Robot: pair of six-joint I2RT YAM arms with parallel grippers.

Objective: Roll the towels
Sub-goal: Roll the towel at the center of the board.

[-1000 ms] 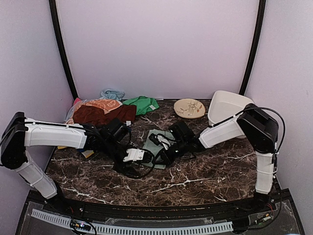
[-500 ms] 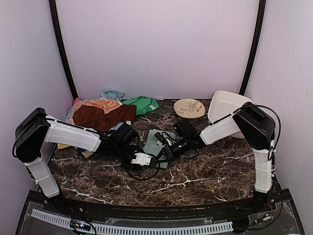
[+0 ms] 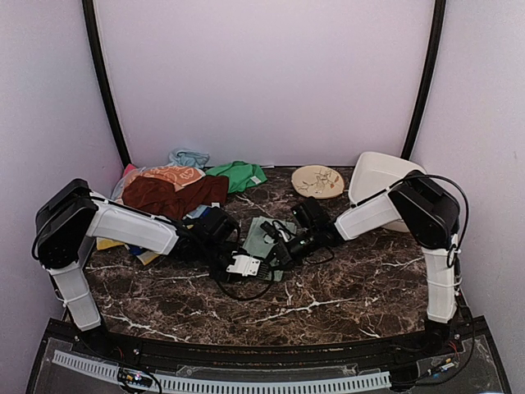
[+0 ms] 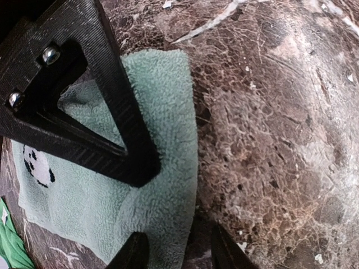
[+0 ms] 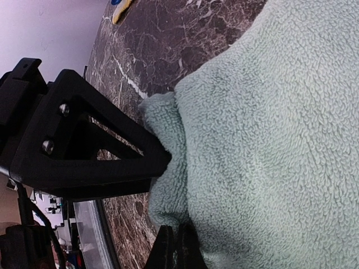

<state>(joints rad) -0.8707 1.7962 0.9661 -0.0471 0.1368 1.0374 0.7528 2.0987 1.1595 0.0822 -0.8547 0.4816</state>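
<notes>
Right wrist view: we are pinching the mint towel (image 5: pixel 269 140) edge with our right tool (image 5: pixel 175 246), our left tool (image 4: pixel 179 253) gaping above it.

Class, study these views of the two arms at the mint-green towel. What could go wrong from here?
1. The right gripper pinches only a small fold at the edge of the mint-green towel; that fold may slip free when pulled.
2. The left gripper, jaws apart, sits at the towel's border beside the bare marble table; closing could miss the cloth.
3. Both grippers crowd together over the towel and might collide.
</notes>
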